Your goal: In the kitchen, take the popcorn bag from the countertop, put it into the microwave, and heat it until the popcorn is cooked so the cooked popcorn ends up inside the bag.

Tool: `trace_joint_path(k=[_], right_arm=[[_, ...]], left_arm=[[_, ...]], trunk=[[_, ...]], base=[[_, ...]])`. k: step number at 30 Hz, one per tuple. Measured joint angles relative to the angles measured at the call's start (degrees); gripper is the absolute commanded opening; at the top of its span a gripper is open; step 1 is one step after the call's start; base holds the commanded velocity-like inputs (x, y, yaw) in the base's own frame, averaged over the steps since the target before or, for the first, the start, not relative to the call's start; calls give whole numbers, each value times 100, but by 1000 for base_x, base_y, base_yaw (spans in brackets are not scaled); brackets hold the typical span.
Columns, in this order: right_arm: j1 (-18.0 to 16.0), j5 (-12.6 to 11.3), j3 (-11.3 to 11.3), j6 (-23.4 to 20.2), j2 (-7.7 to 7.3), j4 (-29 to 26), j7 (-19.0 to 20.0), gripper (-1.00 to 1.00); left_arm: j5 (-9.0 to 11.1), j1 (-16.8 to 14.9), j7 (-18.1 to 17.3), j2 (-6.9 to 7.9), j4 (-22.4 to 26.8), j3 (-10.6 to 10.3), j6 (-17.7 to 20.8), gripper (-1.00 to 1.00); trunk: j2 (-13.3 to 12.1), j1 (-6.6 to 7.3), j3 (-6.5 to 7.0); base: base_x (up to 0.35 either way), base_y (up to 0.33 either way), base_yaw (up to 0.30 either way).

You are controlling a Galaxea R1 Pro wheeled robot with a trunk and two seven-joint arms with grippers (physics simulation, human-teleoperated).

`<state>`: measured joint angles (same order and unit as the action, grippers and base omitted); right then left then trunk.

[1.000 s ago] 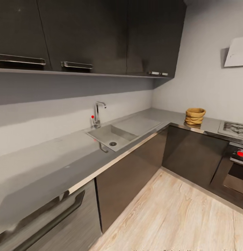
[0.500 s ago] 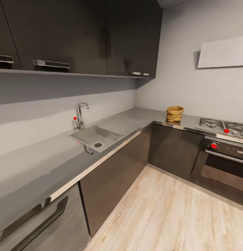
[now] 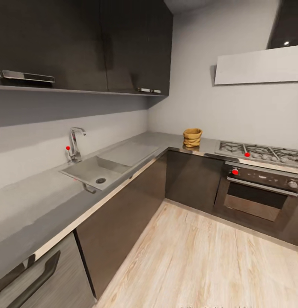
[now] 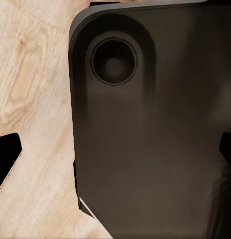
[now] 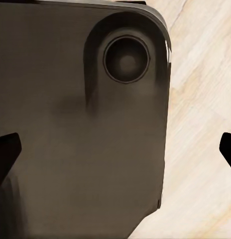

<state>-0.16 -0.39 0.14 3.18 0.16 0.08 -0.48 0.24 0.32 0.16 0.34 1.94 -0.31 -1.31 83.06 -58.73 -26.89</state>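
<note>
Left to right: the sink (image 3: 97, 171) is sunk into the long worktop (image 3: 46, 201), the popcorn bag (image 3: 192, 137) stands upright at its far corner beside the hob (image 3: 260, 152), well away from both tools, whose fingertips (image 4: 6, 159) (image 5: 6, 152) stand spread apart, grasping nothing.

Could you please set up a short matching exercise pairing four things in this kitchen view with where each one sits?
Things:
1. popcorn bag
2. tap
3. oven
4. range hood

Places:
A. on the wall above the gas hob
B. below the gas hob, among the dark cabinet fronts
C. on the countertop in the corner, left of the gas hob
D. at the back edge of the sink

Pairs: 1-C, 2-D, 3-B, 4-A
</note>
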Motion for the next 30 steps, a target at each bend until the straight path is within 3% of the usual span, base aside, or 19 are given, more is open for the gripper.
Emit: trace_joint_path(k=[22, 30], right_arm=[[0, -8, -5, 0, 0, 0, 0, 100], [0, -4, 0, 0, -2, 0, 0, 100]], left_arm=[[3, -1, 0, 0, 0, 2, 0, 100], [21, 0, -22, -80, 27, 26, -9, 100]], trunk=[[0, 0, 0], [0, 0, 0]], base=[[0, 0, -286], [0, 0, -286]])
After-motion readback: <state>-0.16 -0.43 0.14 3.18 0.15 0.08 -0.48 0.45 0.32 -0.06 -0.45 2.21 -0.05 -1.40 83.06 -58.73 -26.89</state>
